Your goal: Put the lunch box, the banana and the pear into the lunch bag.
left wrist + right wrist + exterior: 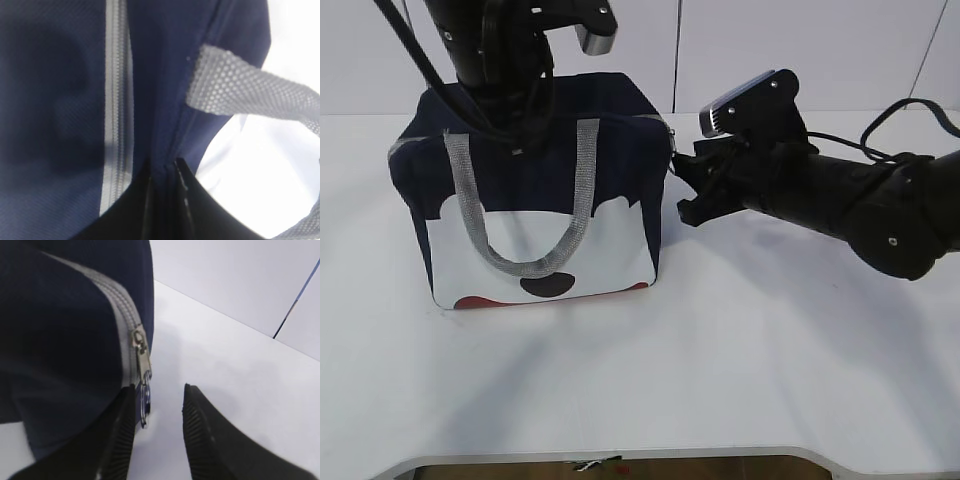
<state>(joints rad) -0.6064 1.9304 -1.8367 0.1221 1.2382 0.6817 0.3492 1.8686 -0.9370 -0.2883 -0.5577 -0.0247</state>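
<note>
The navy lunch bag (535, 190) stands on the white table at the left, its grey zipper (116, 100) closed along the top. My left gripper (164, 167) is shut, pinching a fold of the bag's navy fabric (165, 115) on top, beside a grey handle (235, 90). My right gripper (157, 395) is open at the bag's right end, its jaws either side of the zipper's ring pull (145, 400); it also shows in the exterior view (688, 190). The lunch box, banana and pear are out of view.
The white table (720, 360) spreads in front and to the right of the bag. Its front edge (620, 455) runs along the bottom. A white wall stands behind.
</note>
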